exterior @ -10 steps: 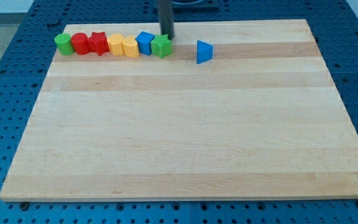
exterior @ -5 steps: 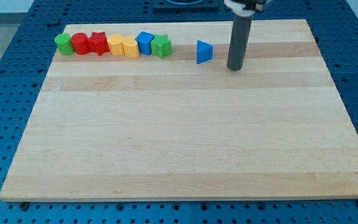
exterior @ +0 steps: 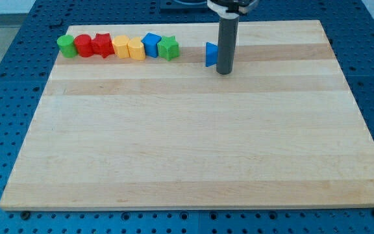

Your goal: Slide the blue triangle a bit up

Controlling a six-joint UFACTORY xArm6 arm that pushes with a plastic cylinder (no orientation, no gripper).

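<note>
The blue triangle (exterior: 210,54) sits near the top of the wooden board (exterior: 193,149), a little right of the row of blocks. My tip (exterior: 223,72) rests on the board just below and right of the triangle, and the dark rod above it hides the triangle's right side. I cannot tell whether the tip touches the triangle.
A row of blocks lies along the board's top left: a green cylinder (exterior: 65,45), a red block (exterior: 83,45), a red star (exterior: 102,45), two yellow blocks (exterior: 120,47) (exterior: 136,49), a blue block (exterior: 150,44) and a green star (exterior: 169,47).
My tip swung from beside the green star past the triangle to its right, then came back left to just below and right of it. No block has moved.
</note>
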